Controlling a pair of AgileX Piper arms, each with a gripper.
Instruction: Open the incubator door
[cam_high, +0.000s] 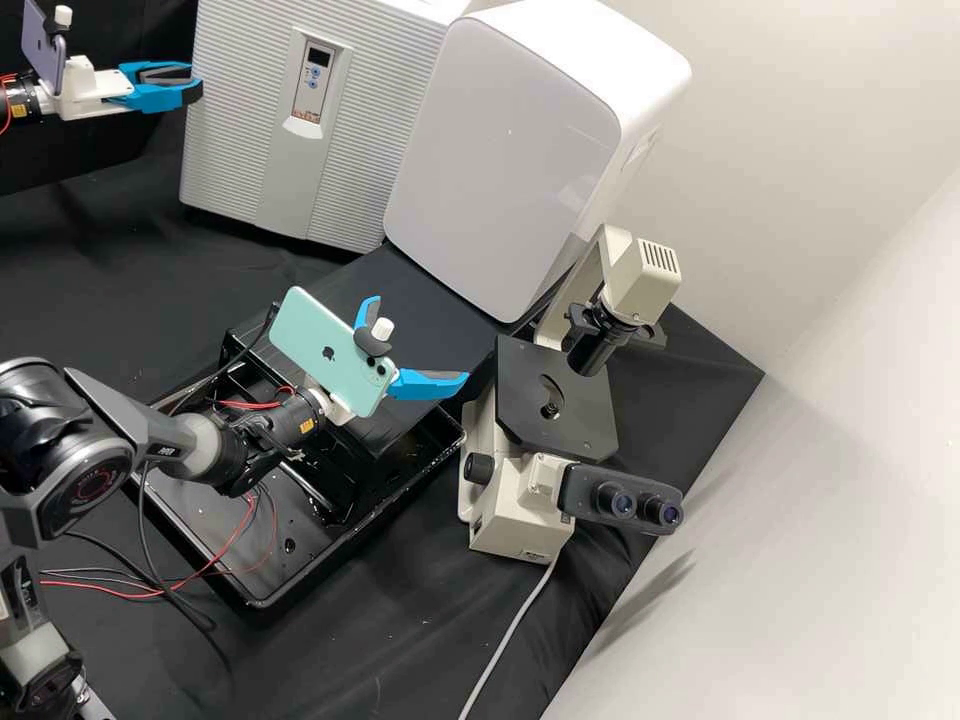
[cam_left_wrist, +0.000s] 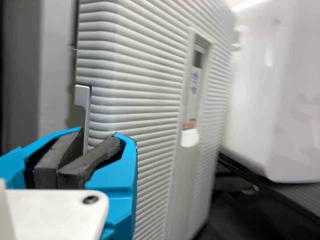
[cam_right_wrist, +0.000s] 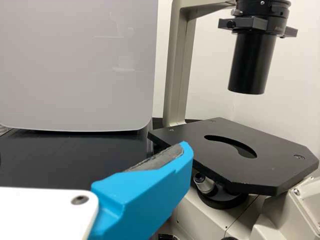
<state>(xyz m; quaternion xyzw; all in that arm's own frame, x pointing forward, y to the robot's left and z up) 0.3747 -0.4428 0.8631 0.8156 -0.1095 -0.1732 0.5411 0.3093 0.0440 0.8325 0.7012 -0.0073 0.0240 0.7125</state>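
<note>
Two end effectors (cam_high: 419, 338), two phones (cam_high: 335, 340), two appliances (cam_high: 510, 150), one microscope (cam_high: 520, 510).

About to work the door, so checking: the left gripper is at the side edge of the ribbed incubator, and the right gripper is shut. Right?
Not quite: the right gripper is open, its two blue fingers spread apart in the high view. The left gripper is at the ribbed incubator's side edge.

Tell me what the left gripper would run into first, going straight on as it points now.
Likely the small grey handle at the edge of the incubator, or the ribbed front beside it; both lie ahead of the left gripper. Which comes first is unclear in depth.
</note>
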